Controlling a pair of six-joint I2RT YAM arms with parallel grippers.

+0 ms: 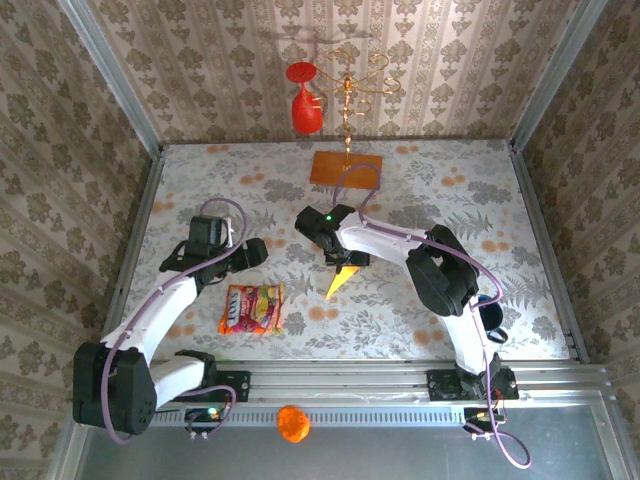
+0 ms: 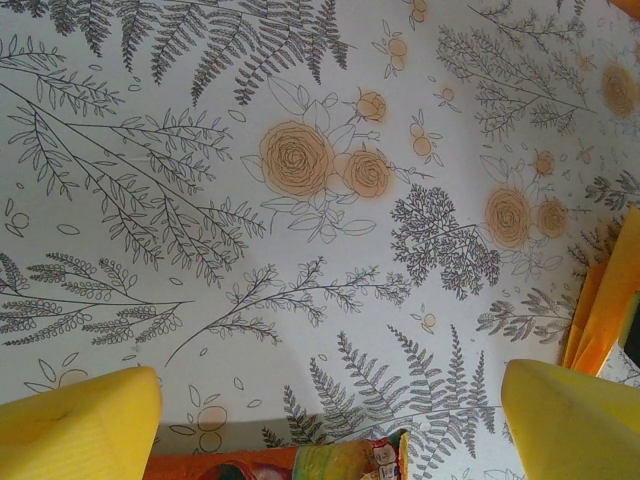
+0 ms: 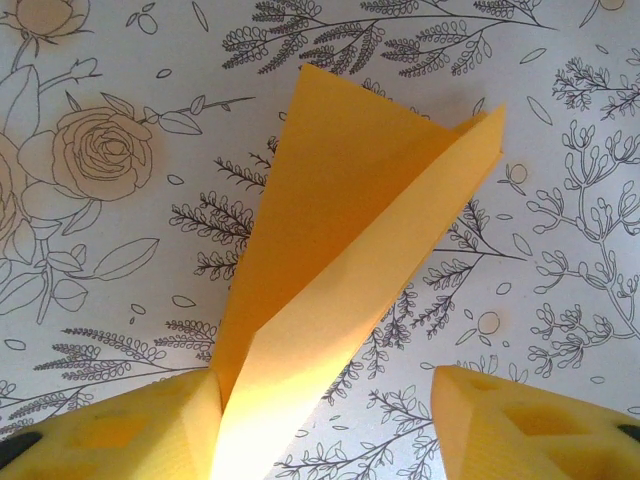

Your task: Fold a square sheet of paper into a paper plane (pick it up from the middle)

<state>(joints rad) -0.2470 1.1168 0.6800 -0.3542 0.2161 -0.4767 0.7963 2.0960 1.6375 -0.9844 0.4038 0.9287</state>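
Snack packet [image 1: 252,308] print unreadable

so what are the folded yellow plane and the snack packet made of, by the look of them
The plane looks like thin paper, matte yellow-orange: the creases are sharp and the folded flaps are flat and stand up slightly. The packet is probably plastic film, brightly printed, though it is too small here to be sure.

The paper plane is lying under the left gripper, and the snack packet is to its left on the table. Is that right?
No: the plane lies under the right gripper, not the left gripper. The right wrist view shows it between that gripper's open jaws. The packet is to its left on the table, as you said.
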